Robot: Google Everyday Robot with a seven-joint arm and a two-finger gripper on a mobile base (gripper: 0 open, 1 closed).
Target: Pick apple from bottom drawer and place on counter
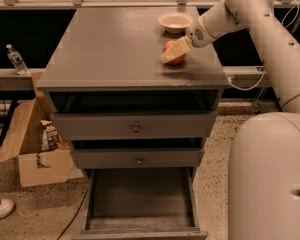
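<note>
Sitting on the worktop [105,49] toward its right side, the apple [177,60] has the claw [169,55] right up against it, can't tell if it's pinching or loose. Bowl [175,21] is near, behind. Risk imo: a sideways pull-away rolls the apple off the edge.

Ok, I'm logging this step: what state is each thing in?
apple: resting on the counter
gripper: at the apple, above the counter's right side
bottom drawer: pulled open, empty
bowl: upright, on the counter
cardboard box: flaps open, on the floor
</note>
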